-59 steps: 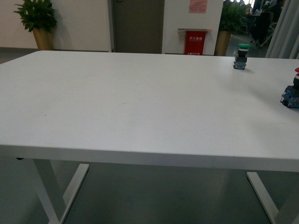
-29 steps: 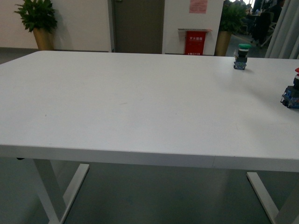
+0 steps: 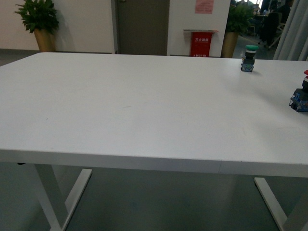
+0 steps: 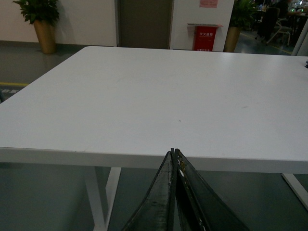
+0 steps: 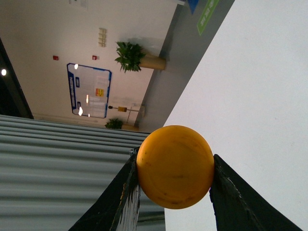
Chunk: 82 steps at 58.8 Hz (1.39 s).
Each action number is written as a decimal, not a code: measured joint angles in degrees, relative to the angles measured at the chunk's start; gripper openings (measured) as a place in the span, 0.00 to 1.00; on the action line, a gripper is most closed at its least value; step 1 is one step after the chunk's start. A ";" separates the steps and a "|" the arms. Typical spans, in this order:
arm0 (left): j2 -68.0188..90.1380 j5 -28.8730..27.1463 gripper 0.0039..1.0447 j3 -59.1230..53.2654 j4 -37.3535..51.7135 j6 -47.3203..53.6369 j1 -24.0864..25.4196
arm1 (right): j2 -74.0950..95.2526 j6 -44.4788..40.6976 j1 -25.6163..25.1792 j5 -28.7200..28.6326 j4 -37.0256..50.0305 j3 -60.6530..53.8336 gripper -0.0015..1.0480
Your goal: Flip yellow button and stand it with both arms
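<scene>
In the right wrist view my right gripper (image 5: 174, 168) is shut on the yellow button (image 5: 174, 166). Its round yellow cap faces the camera and fills the gap between the two black fingers (image 5: 122, 199); its neck and base are hidden behind the cap. It is held near the edge of the white table (image 5: 250, 96). In the left wrist view my left gripper (image 4: 174, 153) is shut and empty, its tips pressed together just in front of the table's near edge (image 4: 144, 156). Neither arm nor the yellow button shows in the front view.
In the front view a green-capped switch (image 3: 249, 58) stands at the back right of the white table (image 3: 134, 110). A red-capped switch (image 3: 301, 94) stands at the right edge, partly cut off. Beyond the table are a door, potted plants and a red box.
</scene>
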 joint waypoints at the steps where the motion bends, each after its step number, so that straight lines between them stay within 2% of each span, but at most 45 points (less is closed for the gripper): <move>1: -0.26 -0.02 0.04 0.00 -0.26 0.00 0.00 | 0.02 0.00 -0.02 -0.02 0.00 0.02 0.34; 6: -2.29 -0.02 0.04 0.02 -1.88 0.00 0.00 | 0.02 -0.04 0.00 -0.02 -0.02 0.11 0.34; 9: -6.19 0.04 0.04 0.02 -8.00 0.00 0.00 | 0.02 -0.04 0.00 -0.04 -0.13 0.11 0.34; 13: -9.40 0.02 0.04 0.02 -10.62 0.00 0.00 | 0.04 -0.09 0.00 0.02 -0.33 0.11 0.34; 39: -10.60 0.02 0.04 0.02 -10.97 -0.02 0.00 | 0.22 -0.81 0.09 0.48 -1.20 0.70 0.34; 41: -10.58 0.02 0.07 0.02 -10.97 -0.04 0.00 | 0.37 -1.36 0.11 0.90 -1.79 1.05 0.34; 45: -10.60 0.02 0.22 0.02 -10.97 -0.04 0.00 | 1.38 -4.33 0.28 3.13 -4.66 3.50 0.34; 55: -10.58 0.02 0.49 0.02 -10.97 -0.04 0.00 | 5.90 -19.56 1.29 12.57 -14.67 14.03 0.34; 60: -10.58 0.02 0.62 0.02 -10.97 -0.04 0.00 | 8.76 -32.48 2.10 17.53 -18.67 20.41 0.34; 72: -10.58 0.02 0.94 0.02 -10.97 -0.04 0.00 | 15.34 -61.27 3.58 24.22 -26.88 34.58 0.34; 82: -10.58 0.02 0.94 0.02 -10.97 -0.04 0.00 | 22.99 -85.72 3.74 29.42 -36.65 44.46 0.34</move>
